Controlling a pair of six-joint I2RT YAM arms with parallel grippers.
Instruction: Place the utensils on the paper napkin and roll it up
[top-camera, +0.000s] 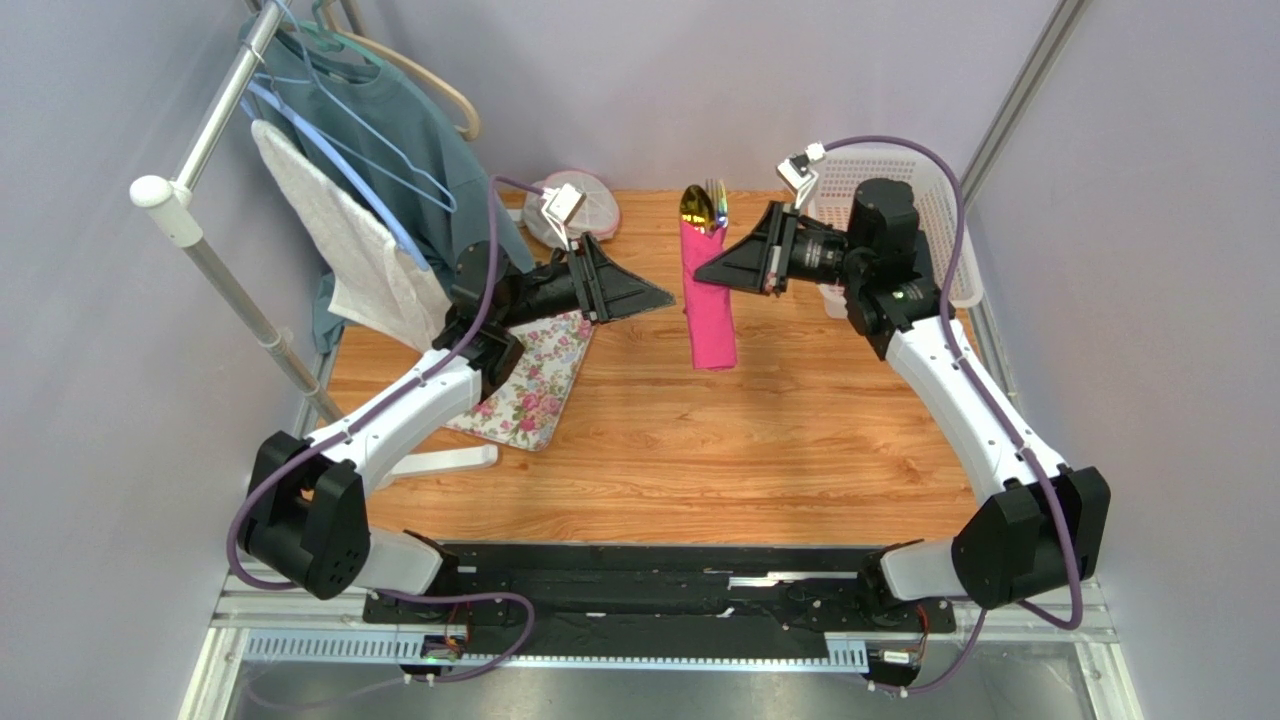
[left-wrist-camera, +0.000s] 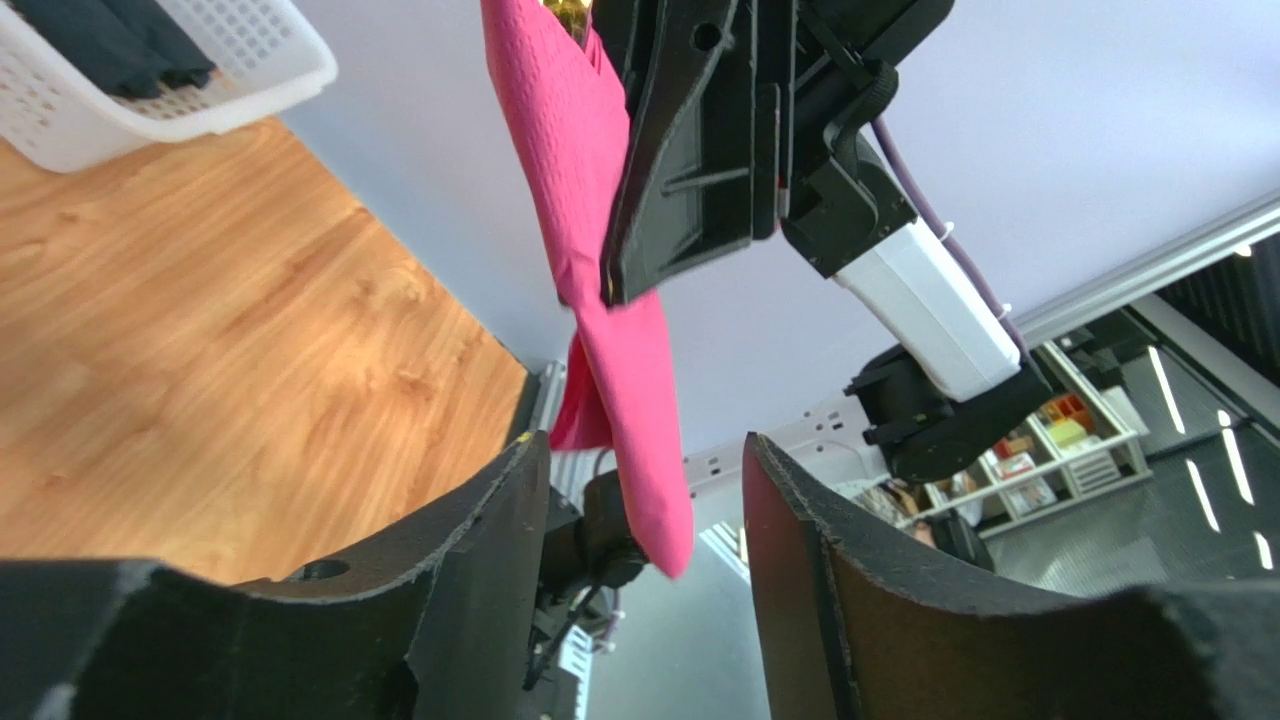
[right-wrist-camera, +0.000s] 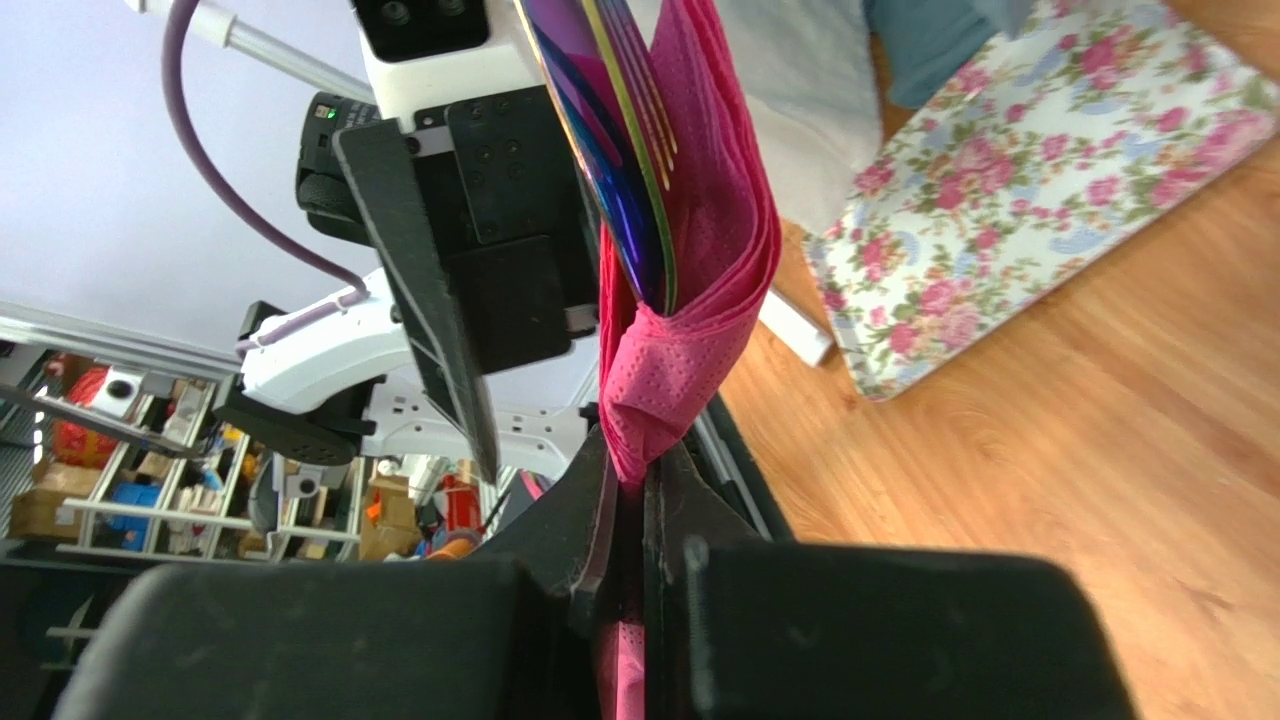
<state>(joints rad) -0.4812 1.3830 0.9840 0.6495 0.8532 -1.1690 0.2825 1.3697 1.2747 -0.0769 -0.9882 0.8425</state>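
R gripper was pinched shut on the rolled napkin, utensils poking out the top. L gripper was half open, gripping nothing. Prob. best lowered slowly to the table, w/o tilting.

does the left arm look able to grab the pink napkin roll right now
Probably yes: the left claw is open, the napkin roll hangs right in front of it with nothing between, held by the right claw.
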